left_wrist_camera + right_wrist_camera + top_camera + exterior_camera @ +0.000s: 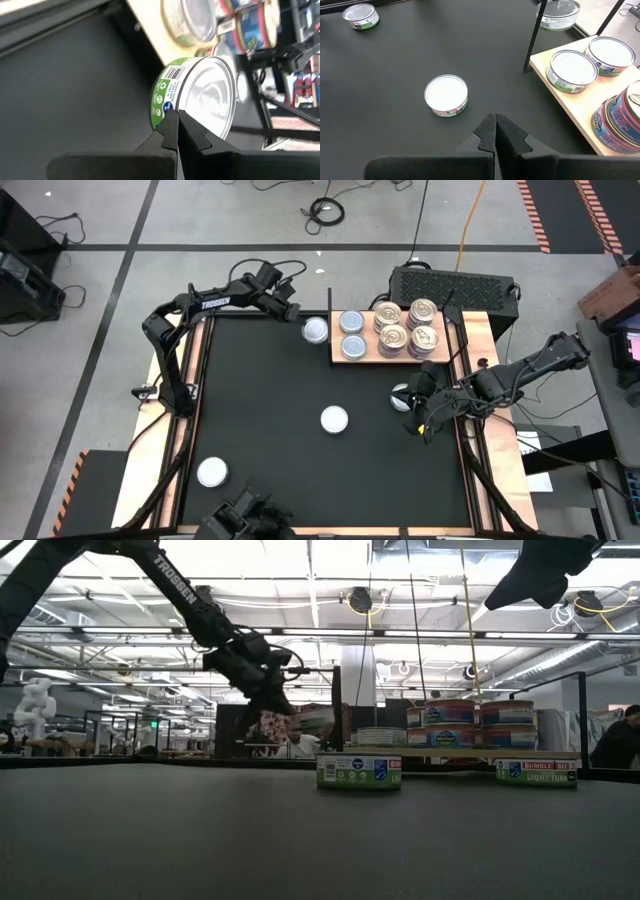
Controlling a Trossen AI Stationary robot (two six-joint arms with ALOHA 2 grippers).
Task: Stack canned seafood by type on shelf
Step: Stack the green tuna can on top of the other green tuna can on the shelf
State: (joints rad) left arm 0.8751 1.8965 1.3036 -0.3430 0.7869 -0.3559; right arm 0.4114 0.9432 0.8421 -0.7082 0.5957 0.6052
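Your left gripper (175, 122) is reaching to the far side of the black mat (270, 410), and its fingers are pinching a tin by its rim. The tin has a green label and a silvery top. That tin is held up in the air above the mat with its lid facing up, just beside the short left end of the wooden shelf (465, 330).

The shelf is lying with its long axis running across the far right part of the table. It is carrying two more silvery-topped tins (352, 334) at its left end, one behind the other. Next to them are four gold-topped stacks (405, 326), set two by two, all upright with their lids up.

Your right gripper (495, 125) is hovering over the mat in front of the shelf, its fingers closed on nothing. A loose tin (402, 397) is resting just beside it. Two other tins are lying flat on the mat: one near the middle (334, 419) and one well apart at the near left corner (212, 472).
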